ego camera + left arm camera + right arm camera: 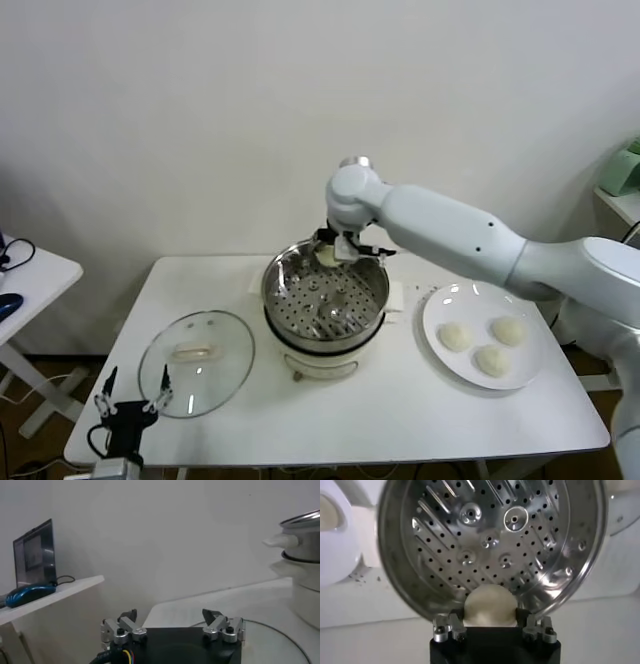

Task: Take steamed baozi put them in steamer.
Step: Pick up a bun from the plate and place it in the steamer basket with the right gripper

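The steamer [325, 300] stands mid-bench on its white cooker base [322, 362], and its perforated steel floor is bare of food. The right tool [333, 254] hangs over the steamer's far rim, clenched on one steamed baozi [489, 605]; in the right wrist view the cream bun sits between the fingers [449, 628], above the rim and not yet on the perforated floor. On the right side of the bench [400, 410], a white plate [532, 372] holds the other three baozi [456, 336], lying near one another but apart. To the left of the steamer a flat glass lid [197, 360] lies on the bench, handle up. The left tool [128, 396] waits at the near left corner of the bench, just beside the lid, its fingers [120, 627] spread wide and holding nothing. Further left, a side table [35, 275] carries a blue mouse [27, 594] and a laptop [34, 552].
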`<act>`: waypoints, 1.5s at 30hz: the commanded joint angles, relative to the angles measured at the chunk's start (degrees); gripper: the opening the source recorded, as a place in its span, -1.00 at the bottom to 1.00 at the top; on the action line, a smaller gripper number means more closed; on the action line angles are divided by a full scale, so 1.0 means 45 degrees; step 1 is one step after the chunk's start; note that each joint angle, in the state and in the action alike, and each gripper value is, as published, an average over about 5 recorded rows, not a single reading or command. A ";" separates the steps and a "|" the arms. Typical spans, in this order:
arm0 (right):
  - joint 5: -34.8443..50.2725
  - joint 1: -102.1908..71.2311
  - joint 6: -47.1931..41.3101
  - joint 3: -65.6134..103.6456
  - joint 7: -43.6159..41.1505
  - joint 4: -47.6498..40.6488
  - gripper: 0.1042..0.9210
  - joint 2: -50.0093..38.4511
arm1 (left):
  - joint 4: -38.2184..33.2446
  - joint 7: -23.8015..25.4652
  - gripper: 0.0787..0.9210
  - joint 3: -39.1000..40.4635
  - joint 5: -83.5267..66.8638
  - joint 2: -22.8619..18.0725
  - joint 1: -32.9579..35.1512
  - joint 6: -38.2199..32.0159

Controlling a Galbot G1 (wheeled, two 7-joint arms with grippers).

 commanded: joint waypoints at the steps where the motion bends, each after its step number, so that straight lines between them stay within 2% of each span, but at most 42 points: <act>1: -0.1651 -0.0966 0.0589 0.0155 0.0160 -0.1227 0.39 0.1027 | -0.0060 0.0022 0.77 0.0023 0.0019 -0.0007 -0.0006 0.0039; 25: -0.1647 -0.1286 0.0631 0.0163 0.0268 -0.1471 0.45 0.1010 | 0.0067 -0.0059 0.77 0.0077 0.0010 -0.0183 0.0085 0.0043; 33: -0.1252 -0.1284 0.0563 0.0175 0.0176 -0.1413 0.74 0.0964 | -0.0069 0.0024 0.77 0.0048 0.0013 -0.0174 0.0271 0.0071; 39: -0.0187 -0.0730 0.0443 0.0091 -0.0230 -0.0828 0.76 0.0570 | -0.0064 -0.0008 0.77 -0.0005 0.0013 -0.0171 0.0256 0.0088; 45: 0.2950 0.1117 -0.0452 -0.0465 -0.1008 0.0439 0.76 -0.0910 | 0.0022 -0.0051 0.77 -0.0018 0.0013 -0.0152 0.0215 0.0089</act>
